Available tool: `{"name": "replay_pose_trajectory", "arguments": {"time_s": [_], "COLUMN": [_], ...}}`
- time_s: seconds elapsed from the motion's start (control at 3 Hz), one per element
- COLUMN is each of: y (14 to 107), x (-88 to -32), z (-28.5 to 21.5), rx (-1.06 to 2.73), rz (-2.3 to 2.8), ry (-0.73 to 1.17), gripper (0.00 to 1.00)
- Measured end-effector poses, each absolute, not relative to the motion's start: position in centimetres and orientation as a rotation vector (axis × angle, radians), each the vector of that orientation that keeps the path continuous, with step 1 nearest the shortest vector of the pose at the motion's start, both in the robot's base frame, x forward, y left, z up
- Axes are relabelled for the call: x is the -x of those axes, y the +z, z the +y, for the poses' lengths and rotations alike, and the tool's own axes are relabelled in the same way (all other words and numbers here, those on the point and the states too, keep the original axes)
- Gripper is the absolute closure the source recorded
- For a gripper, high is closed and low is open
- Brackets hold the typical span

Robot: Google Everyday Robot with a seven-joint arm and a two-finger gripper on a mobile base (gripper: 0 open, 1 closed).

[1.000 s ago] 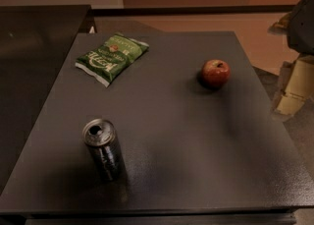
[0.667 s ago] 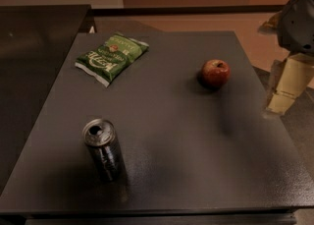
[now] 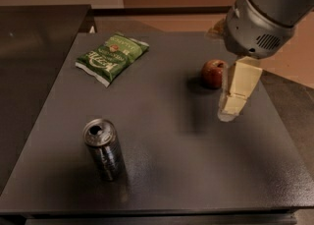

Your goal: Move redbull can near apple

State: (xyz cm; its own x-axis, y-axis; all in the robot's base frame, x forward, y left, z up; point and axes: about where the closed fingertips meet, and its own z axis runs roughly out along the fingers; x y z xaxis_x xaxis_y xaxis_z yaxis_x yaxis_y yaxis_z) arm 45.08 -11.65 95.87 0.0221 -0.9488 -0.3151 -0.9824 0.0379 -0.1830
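The redbull can (image 3: 103,148) stands upright at the front left of the dark table (image 3: 167,170), its silver top with the pull-tab opening facing up. The red apple (image 3: 214,73) sits at the right of the table, towards the back. My gripper (image 3: 229,110), cream-coloured under a grey wrist housing (image 3: 255,30), hangs over the table just to the right of and in front of the apple. It is far to the right of the can and holds nothing that I can see.
A flat green snack bag (image 3: 112,57) lies at the back left of the table. A dark counter (image 3: 34,47) adjoins the table on the left. The table's right edge runs close behind the gripper.
The arm has swung in from the right edge of the view, and the gripper now hangs over the table beside the apple. Can, apple and bag have not moved.
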Motion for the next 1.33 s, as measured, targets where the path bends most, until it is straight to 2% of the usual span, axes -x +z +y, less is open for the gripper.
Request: {"name": "replay_pose_trajectory", "arguments": {"time_s": [0.67, 1.33], "y": [92.7, 89.9], "x": [-45.3, -41.7], "z": [-1.6, 5.4], "rx": [2.152, 2.364], "rz": [1.739, 1.5], "ry": [0.389, 0.646], "gripper": [0.0, 0.0]}}
